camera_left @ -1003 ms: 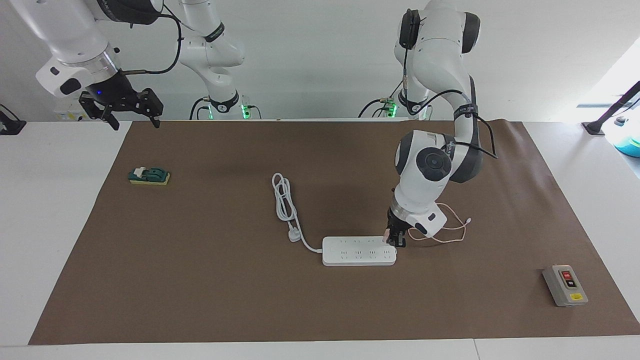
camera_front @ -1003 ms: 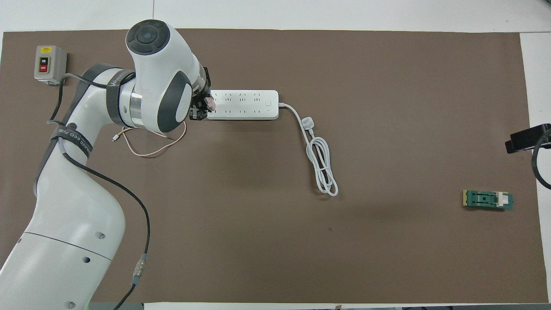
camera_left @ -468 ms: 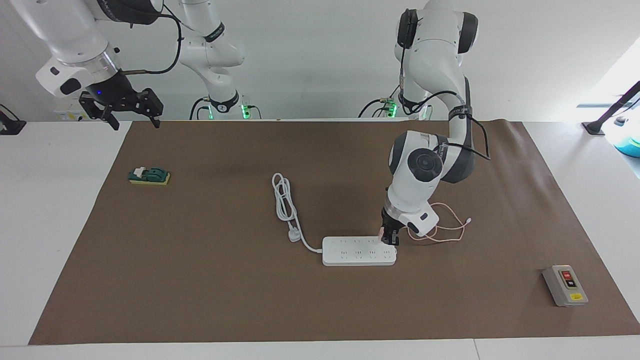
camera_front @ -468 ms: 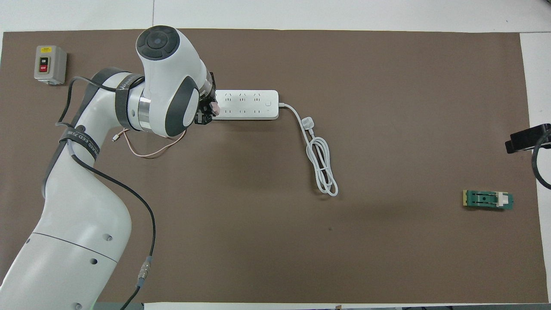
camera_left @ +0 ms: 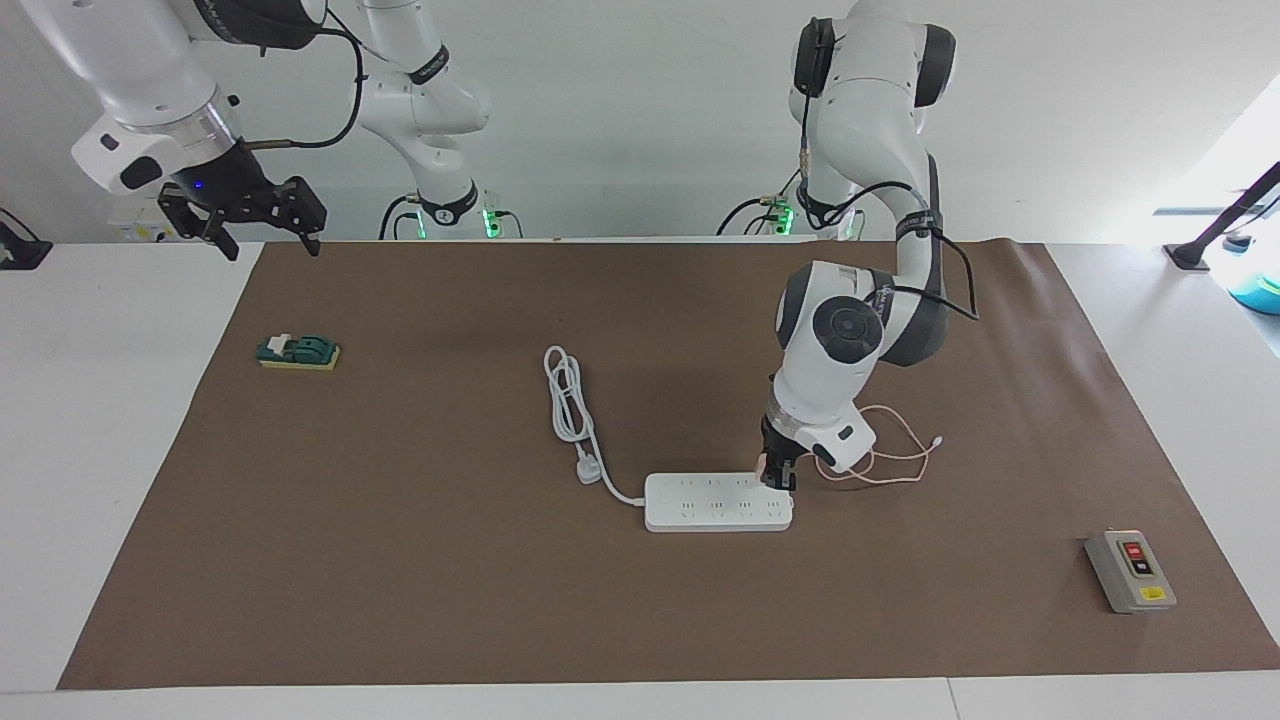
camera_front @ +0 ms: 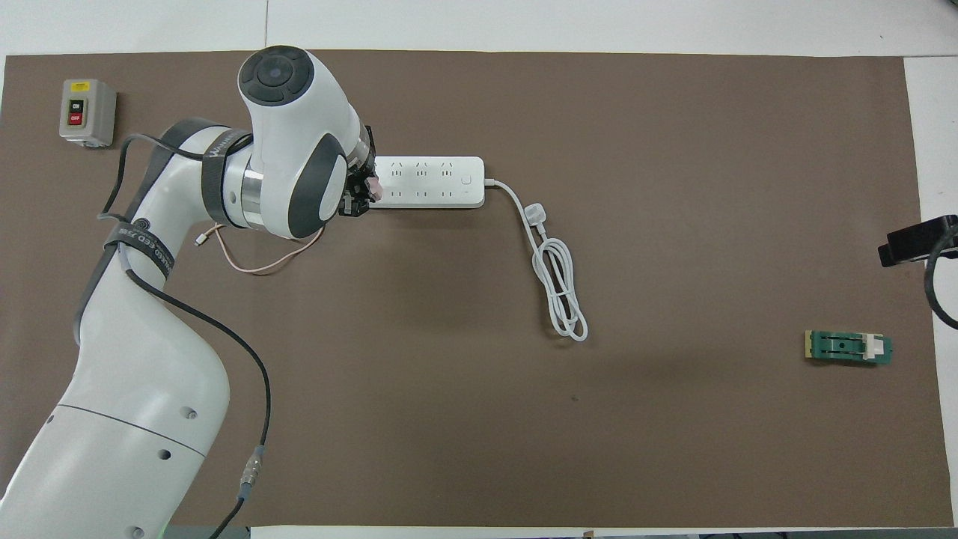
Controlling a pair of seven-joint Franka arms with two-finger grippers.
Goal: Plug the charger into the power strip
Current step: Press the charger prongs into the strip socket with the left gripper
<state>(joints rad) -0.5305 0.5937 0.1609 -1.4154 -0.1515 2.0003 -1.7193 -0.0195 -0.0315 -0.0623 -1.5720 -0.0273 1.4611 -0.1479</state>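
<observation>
The white power strip lies flat near the middle of the brown mat, its thick white cord coiled beside it. My left gripper is shut on the pale-pink charger, held right over the strip's end toward the left arm's side, at the row nearer the robots. Whether its prongs touch a socket is hidden. The thin pink cable trails on the mat under the arm. My right gripper waits open, raised near the middle of the mat's short edge.
A grey box with red and black buttons sits toward the left arm's end, farther from the robots. A small green block lies toward the right arm's end. The brown mat covers most of the table.
The left gripper carried the charger a little along the strip's end toward its middle, then almost stopped. The right arm stayed still.
</observation>
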